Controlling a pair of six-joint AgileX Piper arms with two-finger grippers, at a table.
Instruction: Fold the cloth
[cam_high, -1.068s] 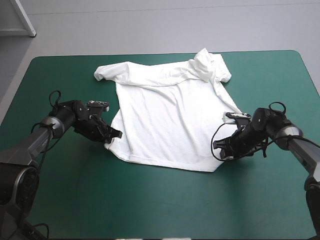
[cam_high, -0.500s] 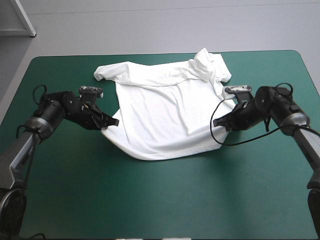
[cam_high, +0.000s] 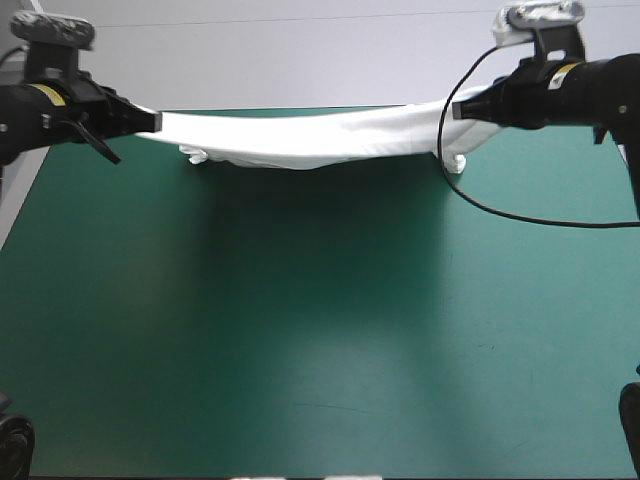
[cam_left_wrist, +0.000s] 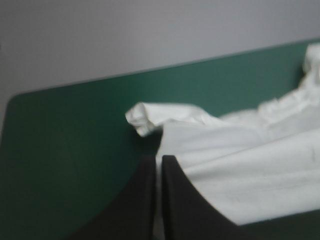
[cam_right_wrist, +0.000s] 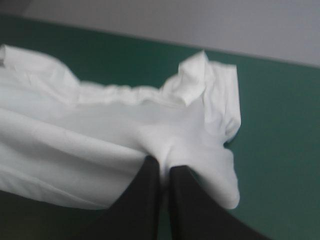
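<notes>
Both jaws pinch T-shirt (cam_high: 300, 145), stretched above table (cam_high: 320, 330).

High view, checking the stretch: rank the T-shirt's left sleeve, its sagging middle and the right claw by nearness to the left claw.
1. Left sleeve, lying on the table below the left claw.
2. Sagging middle, between the claws.
3. Right claw, at the opposite end.

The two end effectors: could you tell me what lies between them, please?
The T-shirt spans from left end effector to right end effector, sagging midway, in the high view.
</notes>
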